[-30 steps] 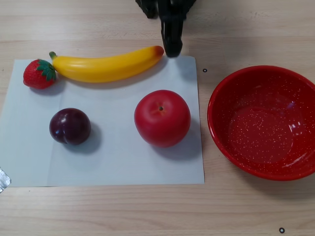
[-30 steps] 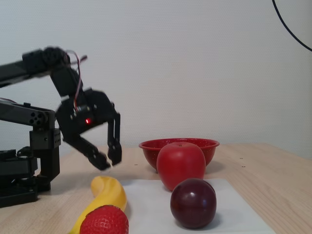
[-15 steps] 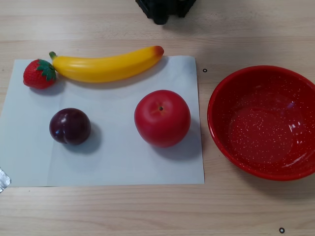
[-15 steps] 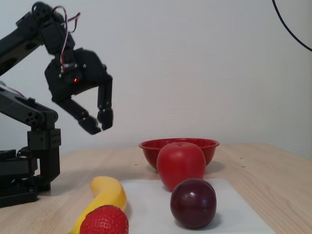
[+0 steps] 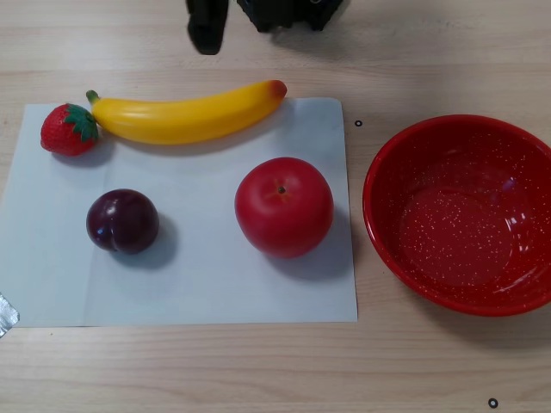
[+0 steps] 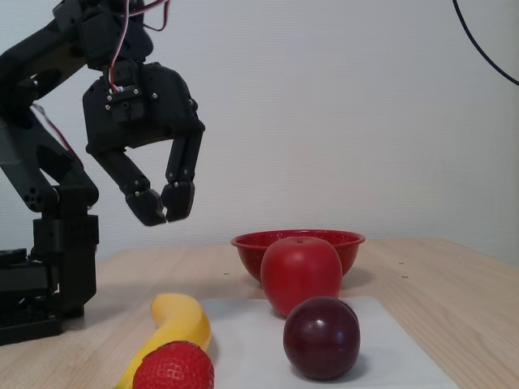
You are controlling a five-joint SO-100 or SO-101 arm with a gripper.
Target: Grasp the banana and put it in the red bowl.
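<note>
Since half a second ago: gripper has swung toward the camera in the fixed view and its fingertips have drawn nearly together; in the other view a dark fingertip now shows at the top edge, left of the arm base, where none showed before. Fruit and bowl unchanged in place.

Banana: lying along the top edge of the white paper sheet, green stem to the left, orange-red end to the right in the other view. Nothing holds it. In the fixed view it lies low on the table, well below the gripper.

Strawberry: just beside the banana's stem end, touching or nearly so.

Plum: on the sheet, below the banana, apart from it.

Apple: on the sheet, right of the plum, between banana and bowl.

Red bowl: on the bare wooden table, right of the sheet, upright, nothing in it.

Gripper: raised in the air, fingers pointing down, tips almost meeting with a slim gap, pinching nothing.
</note>
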